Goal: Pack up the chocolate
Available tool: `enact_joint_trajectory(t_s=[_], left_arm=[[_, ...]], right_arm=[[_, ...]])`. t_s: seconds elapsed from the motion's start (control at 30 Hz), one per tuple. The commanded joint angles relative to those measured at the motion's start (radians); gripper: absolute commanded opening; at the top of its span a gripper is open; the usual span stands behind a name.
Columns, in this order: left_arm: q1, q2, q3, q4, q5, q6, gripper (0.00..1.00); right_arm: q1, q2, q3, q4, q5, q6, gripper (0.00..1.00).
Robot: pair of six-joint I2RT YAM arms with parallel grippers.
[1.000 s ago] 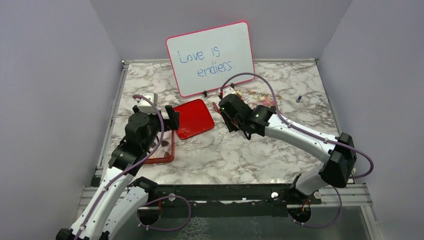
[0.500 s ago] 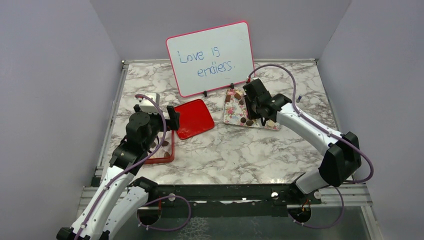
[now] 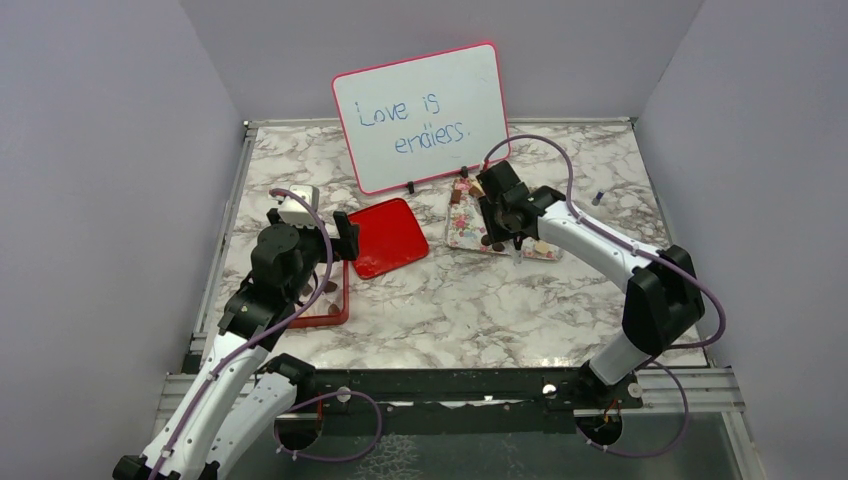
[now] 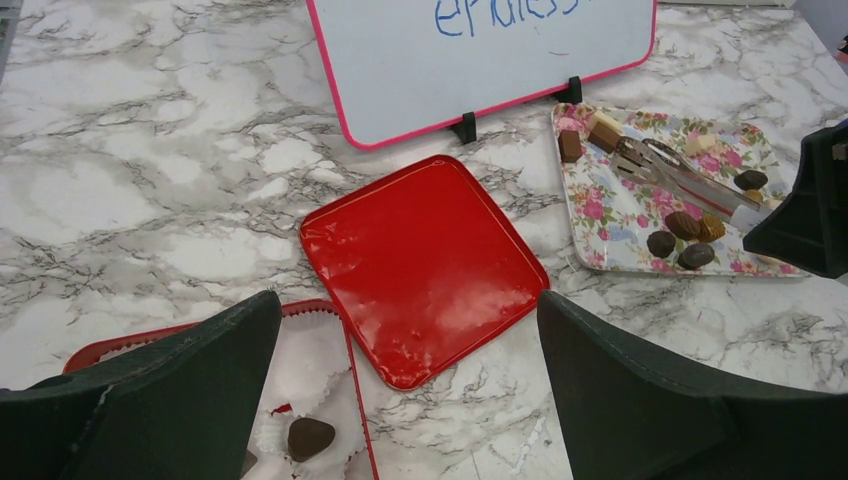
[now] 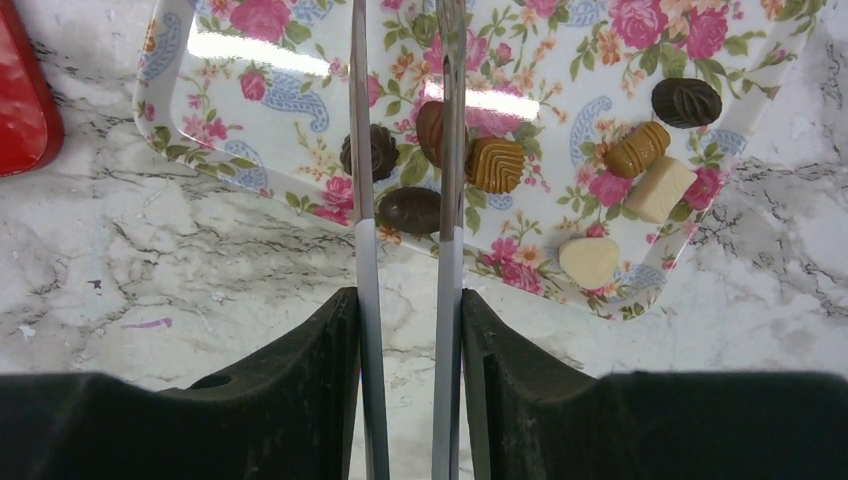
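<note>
On floral tray (image 5: 280,90), at least eight chocolates (image 5: 495,165)

Left pincer (image 4: 408,310) gapes; right pincer (image 5: 405,300) grips tongs (image 5: 450,260).

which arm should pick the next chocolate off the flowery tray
Right. The right gripper holds tongs over the tray, their arms either side of a dark chocolate. The left gripper hangs open by the red box, away from the tray.

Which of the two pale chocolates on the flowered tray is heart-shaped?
The cream piece at the edge of the tray, right of the tongs; the other pale piece, beside a ridged tan log, is a rectangular block.
</note>
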Motion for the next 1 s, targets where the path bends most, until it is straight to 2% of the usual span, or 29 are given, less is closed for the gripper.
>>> enact_joint_trajectory(t_s=[0.0,0.23,0.43,0.97], left_arm=[[-0.005,-0.014,-0.01,0.024,0.018,0.017,0.99],[-0.004,-0.014,-0.012,0.025,0.019,0.017,0.99],[-0.007,-0.009,-0.008,0.025,0.019,0.018,0.99],[-0.007,-0.018,0.001,0.021,0.023,0.002,0.99]], right_arm=[[-0.002,0.033,0.032,0.043,-0.001,-0.011,0.42],[-0.002,0.044,0.036,0.044,0.005,-0.016,0.37],[-0.003,0.032,0.041,0.014,0.018,-0.012,0.25],[-0.002,-0.031,0.006,0.003,0.005,-0.003,0.14]])
